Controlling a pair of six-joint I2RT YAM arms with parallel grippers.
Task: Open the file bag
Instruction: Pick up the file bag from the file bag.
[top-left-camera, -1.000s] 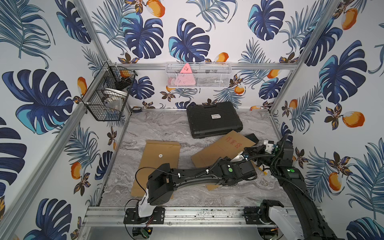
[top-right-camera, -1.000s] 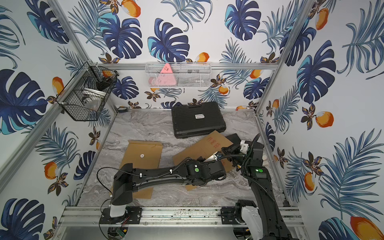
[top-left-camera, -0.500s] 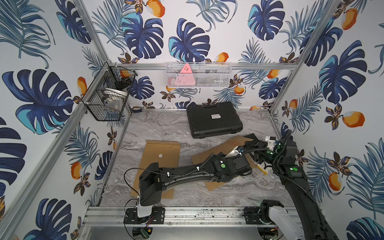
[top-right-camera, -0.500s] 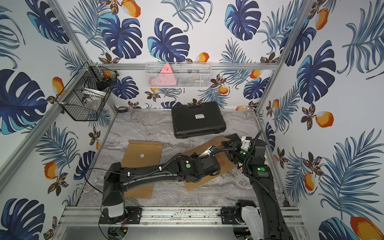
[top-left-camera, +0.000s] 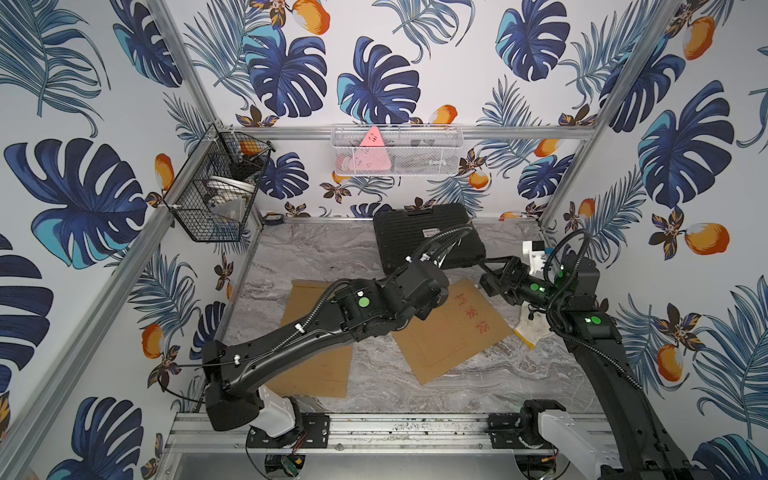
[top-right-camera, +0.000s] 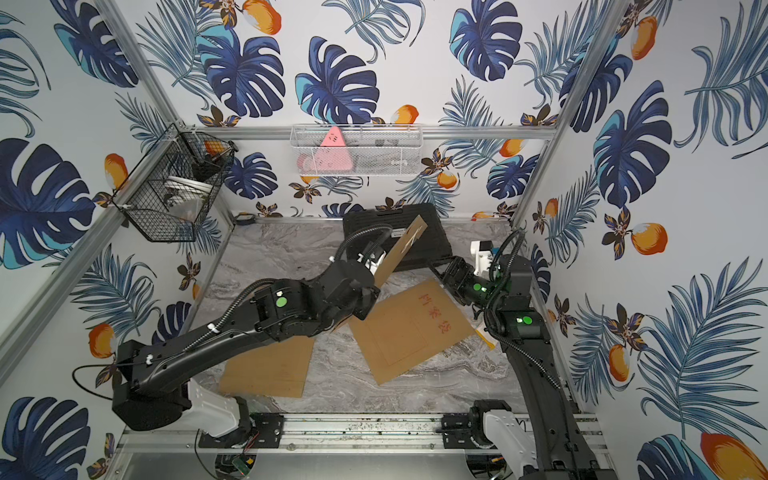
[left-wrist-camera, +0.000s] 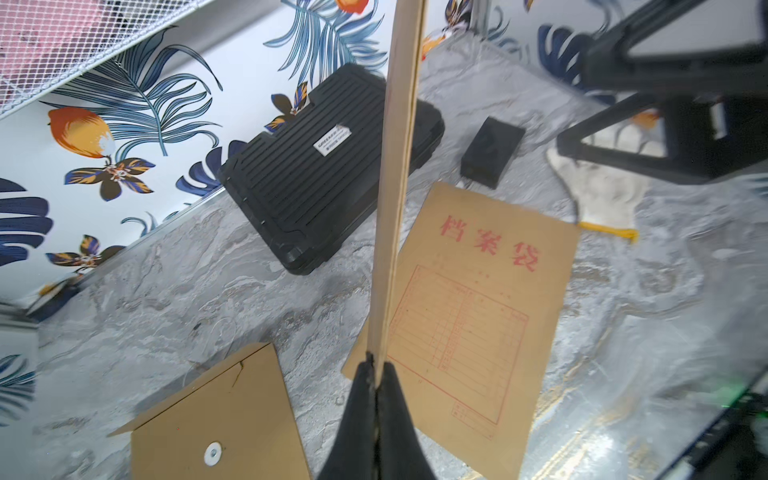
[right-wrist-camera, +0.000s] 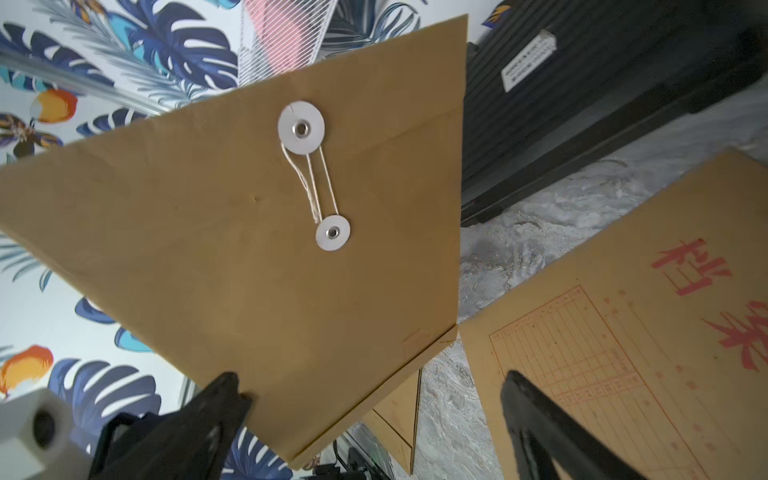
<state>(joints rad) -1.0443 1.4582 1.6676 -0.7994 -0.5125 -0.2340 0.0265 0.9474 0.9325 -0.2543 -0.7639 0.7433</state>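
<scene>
Pinching the file bag (left-wrist-camera: 395, 166) by its edge in my left pincer (left-wrist-camera: 376, 376), upright above the table (left-wrist-camera: 208, 270).
My right pincer (right-wrist-camera: 372, 380) stands spread wide, the bag's string-tied face just ahead of it.

The file bag (right-wrist-camera: 249, 249) is brown, the case (top-left-camera: 401, 239) black

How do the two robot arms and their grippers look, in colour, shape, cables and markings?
The left arm and right arm are black, boxy links with white base housings, round green dots at joints, and black corrugated cables looping near the wrists. The right wrist carries a white block. The left gripper and right gripper are black and tapered.
</scene>
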